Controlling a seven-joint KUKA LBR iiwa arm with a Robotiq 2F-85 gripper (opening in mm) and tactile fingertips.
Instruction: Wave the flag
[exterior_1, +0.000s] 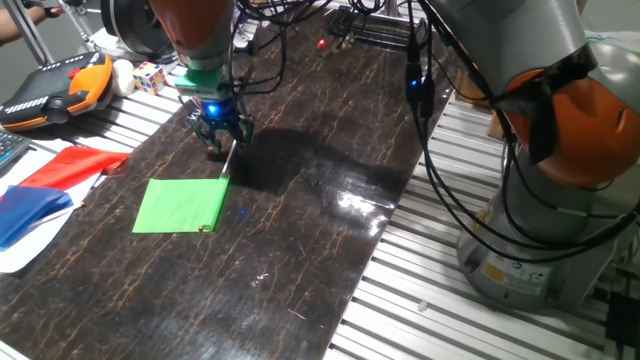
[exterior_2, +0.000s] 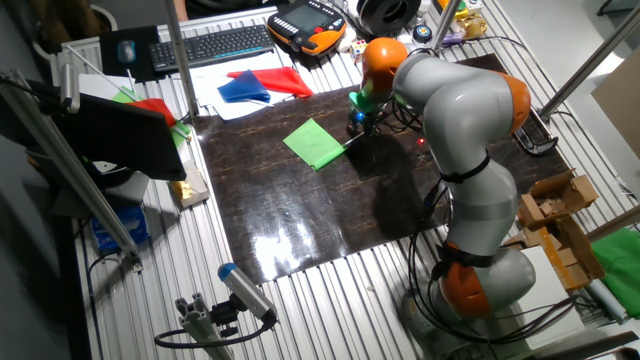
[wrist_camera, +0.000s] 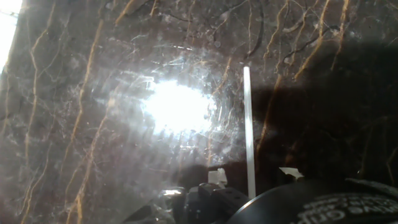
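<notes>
The tabletop (exterior_1: 300, 230) is glossy dark veined stone, mirroring glare. The flag (exterior_1: 180, 205) is matt green cloth on a smooth white stick (wrist_camera: 248, 124).

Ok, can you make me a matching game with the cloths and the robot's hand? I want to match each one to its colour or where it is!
Things:
1. flag
2. red cloth
3. blue cloth
4. gripper

Clues:
A. at the far end of the white stick
B. bright green, flat on the dark table
C. nearest the table's edge, beside the red one
D. lies between the blue one and the orange-and-black handset

Pairs: 1-B, 2-D, 3-C, 4-A
</notes>
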